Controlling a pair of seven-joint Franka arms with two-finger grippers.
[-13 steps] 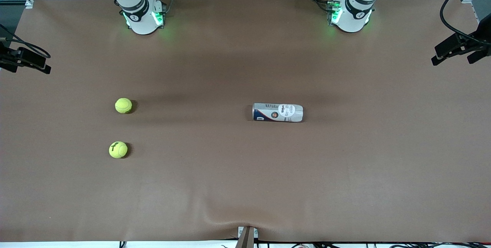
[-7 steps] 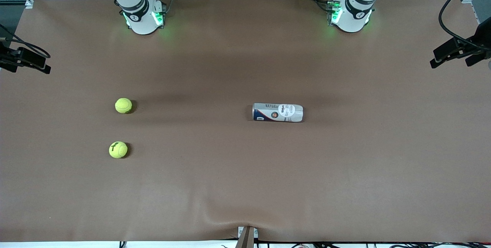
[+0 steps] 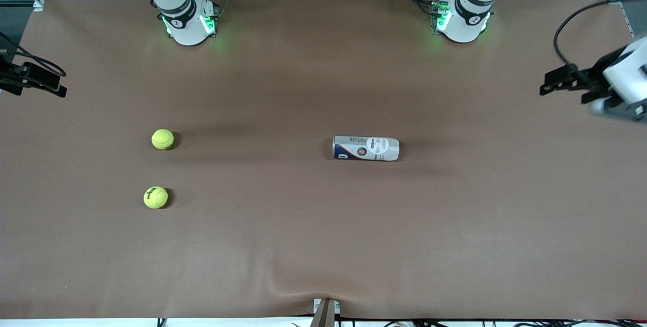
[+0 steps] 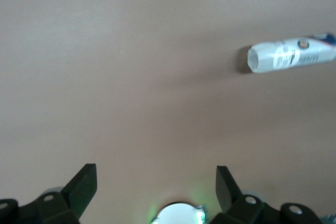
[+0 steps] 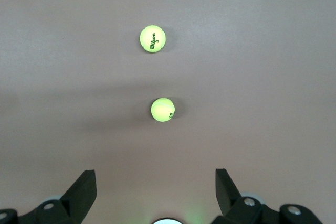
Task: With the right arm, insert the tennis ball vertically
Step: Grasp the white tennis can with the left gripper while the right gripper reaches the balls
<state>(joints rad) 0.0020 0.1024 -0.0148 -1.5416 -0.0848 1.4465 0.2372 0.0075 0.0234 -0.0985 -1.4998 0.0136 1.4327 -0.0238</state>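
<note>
Two yellow tennis balls lie on the brown table toward the right arm's end: one (image 3: 163, 139) farther from the front camera, one (image 3: 155, 197) nearer. Both show in the right wrist view, the farther ball (image 5: 163, 109) and the nearer ball (image 5: 153, 39). A white tennis ball can (image 3: 366, 148) lies on its side near the table's middle and also shows in the left wrist view (image 4: 291, 55). My right gripper (image 3: 40, 84) hangs high over the table's edge at the right arm's end, open and empty (image 5: 156, 182). My left gripper (image 3: 563, 87) is high over the left arm's end, open and empty (image 4: 156, 182).
Both arm bases (image 3: 189, 24) (image 3: 462, 21) stand along the table edge farthest from the front camera. A camera mount (image 3: 326, 312) sticks up at the table edge nearest to the front camera. The brown mat has a slight wrinkle there.
My left gripper has swung in over the table from the left arm's end, toward the can. The right gripper, the balls and the can have not moved.
</note>
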